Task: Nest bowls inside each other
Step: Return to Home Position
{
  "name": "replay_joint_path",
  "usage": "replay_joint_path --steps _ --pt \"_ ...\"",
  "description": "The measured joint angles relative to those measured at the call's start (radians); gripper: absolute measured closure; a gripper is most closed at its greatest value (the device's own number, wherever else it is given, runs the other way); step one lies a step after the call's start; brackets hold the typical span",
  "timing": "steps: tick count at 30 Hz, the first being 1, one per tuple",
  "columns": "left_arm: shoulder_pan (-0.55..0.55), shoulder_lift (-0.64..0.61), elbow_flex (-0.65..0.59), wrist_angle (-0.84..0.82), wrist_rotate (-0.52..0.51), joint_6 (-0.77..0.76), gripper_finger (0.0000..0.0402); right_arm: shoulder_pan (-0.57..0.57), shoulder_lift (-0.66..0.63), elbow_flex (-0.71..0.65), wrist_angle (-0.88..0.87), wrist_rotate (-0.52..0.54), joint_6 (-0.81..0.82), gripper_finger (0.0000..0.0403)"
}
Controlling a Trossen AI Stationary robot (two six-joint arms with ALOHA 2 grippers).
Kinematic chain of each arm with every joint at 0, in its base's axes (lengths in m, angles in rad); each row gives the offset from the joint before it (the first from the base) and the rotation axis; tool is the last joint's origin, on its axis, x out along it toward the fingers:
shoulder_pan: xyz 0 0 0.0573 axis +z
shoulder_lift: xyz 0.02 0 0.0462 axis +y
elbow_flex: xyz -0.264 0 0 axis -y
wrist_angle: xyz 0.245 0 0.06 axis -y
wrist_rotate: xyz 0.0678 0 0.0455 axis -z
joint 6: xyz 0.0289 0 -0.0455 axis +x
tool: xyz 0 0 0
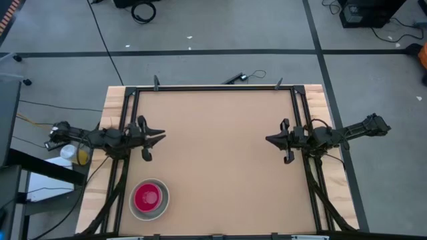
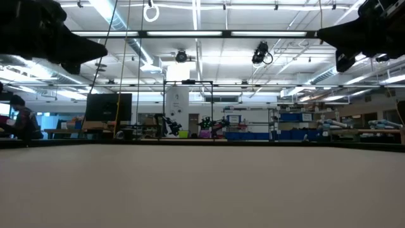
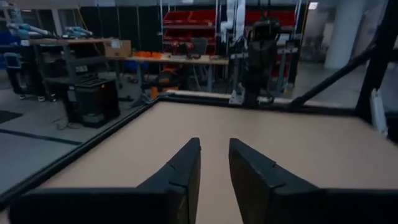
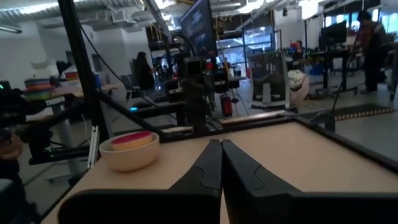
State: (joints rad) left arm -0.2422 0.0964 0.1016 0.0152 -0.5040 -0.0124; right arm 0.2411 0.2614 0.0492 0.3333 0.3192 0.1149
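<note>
A stack of nested bowls (image 1: 149, 199) stands on the table near its front left corner. The outer one is pale, and a magenta-red one (image 1: 147, 196) sits inside it. The right wrist view shows the same stack (image 4: 129, 149) resting on its base. My left gripper (image 1: 162, 139) hovers over the table's left side, beyond the stack, pointing level toward the right. Its fingers (image 3: 214, 146) stand apart with nothing between them. My right gripper (image 1: 268, 140) hovers over the right side, pointing left, with its fingers (image 4: 219, 144) shut and empty.
The tan tabletop (image 1: 220, 153) is bordered by a black frame rail (image 1: 213, 87) along the far edge and down both sides, under the arms. People stand in the room beyond the table (image 4: 367, 37).
</note>
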Motion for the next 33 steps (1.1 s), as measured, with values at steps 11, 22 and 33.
replay_joint_path --steps 11,22,33 --pt "0.003 0.001 -0.091 0.1 0.03 -0.038 0.0342 0.035 -0.002 -0.043 -0.006 0.041 0.071 0.0393" --pt "0.003 -0.002 -0.024 0.046 0.057 0.009 0.035 0.078 -0.111 -0.043 -0.144 0.022 0.074 0.0393" --pt "0.008 0.001 -0.093 0.196 0.105 0.047 0.035 0.131 -0.166 -0.042 -0.145 0.017 0.018 0.0393"
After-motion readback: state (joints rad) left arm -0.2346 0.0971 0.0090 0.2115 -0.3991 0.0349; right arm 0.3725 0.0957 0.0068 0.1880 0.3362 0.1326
